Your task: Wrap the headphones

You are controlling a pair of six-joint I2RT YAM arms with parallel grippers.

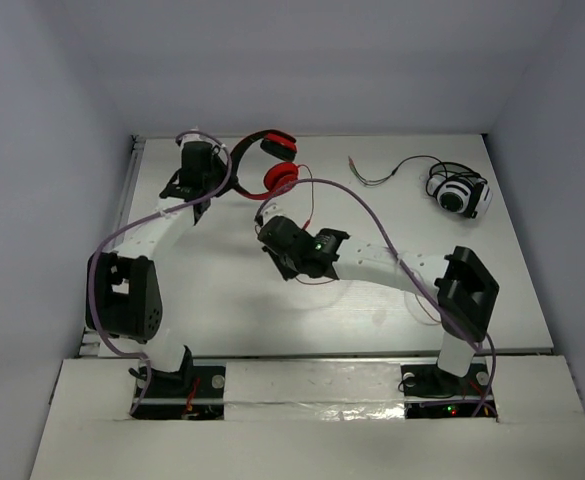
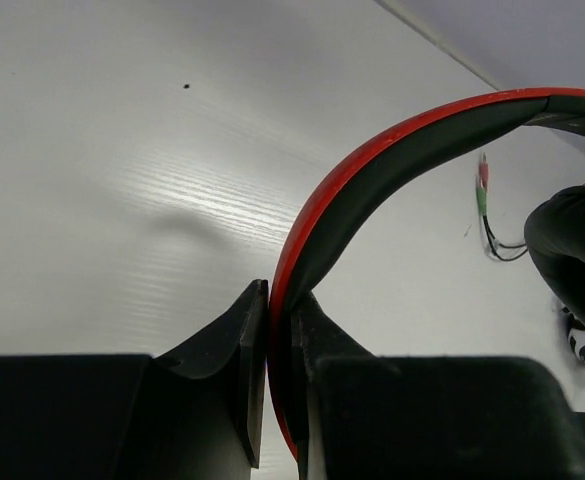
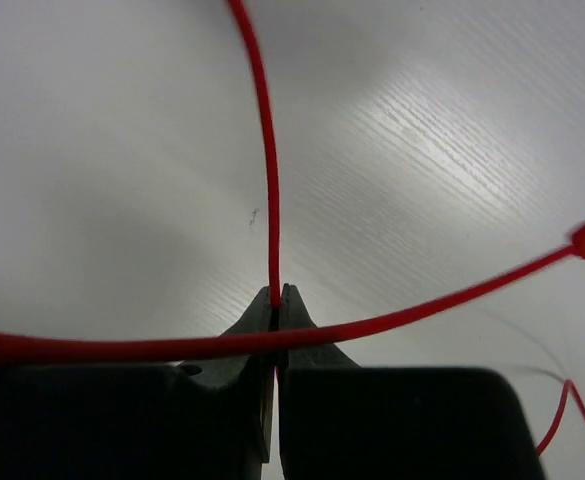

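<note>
Left gripper: far left of the bench, toward the back. Both fingers are pressed flat against the headband, red edge and black inner face squeezed between them. Below the fingertips the band drops out of the wrist view.

Headphones: right beside that gripper at the back of the bench, band arching over to two red ear cups, one behind the other. From above, the left arm's wrist covers the spot where the band is held.

Blur at the right edge of the left wrist view: a dark rounded mass, too close and soft to name.

Right gripper: mid-bench, just in front of the ear cups. Its fingers are closed tight on the cable, which rises straight out from between the tips.

Cable: thin and red. A second strand crosses in front of the fingers from left to right, smeared out of focus, with a thicker red lump near the right edge. More loops lie beside and under the right arm in the overhead view; how they run there is hard to follow.

White-and-black headset: far right at the back, well apart from both grippers, lying on the bench.

Dark lead: trails left from that headset. The plug end shows green and pink, tiny in the left wrist view.
</note>
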